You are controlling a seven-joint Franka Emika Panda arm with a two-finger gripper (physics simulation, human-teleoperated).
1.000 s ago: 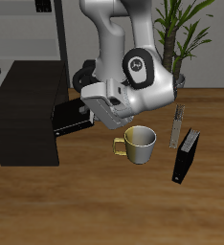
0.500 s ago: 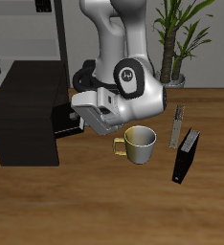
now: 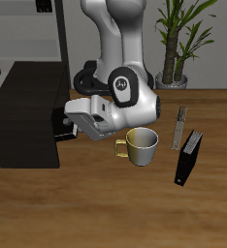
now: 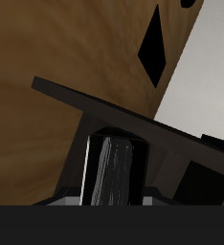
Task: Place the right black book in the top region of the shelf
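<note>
Since the earlier frames, the arm has carried its gripper (image 3: 69,121) and the right black book (image 3: 63,123) leftward across the exterior frame, so the book now is mostly inside the shelf (image 3: 23,111), the low black cabinet at centre-left. Wrist view confirms the jaws are clamped on the book's dark edge (image 4: 119,170), with the wooden table (image 4: 56,48) beyond. Right of centre stand a cream mug (image 3: 140,145), another black book (image 3: 187,158) upright and a thin grey book (image 3: 180,127) behind it.
</note>
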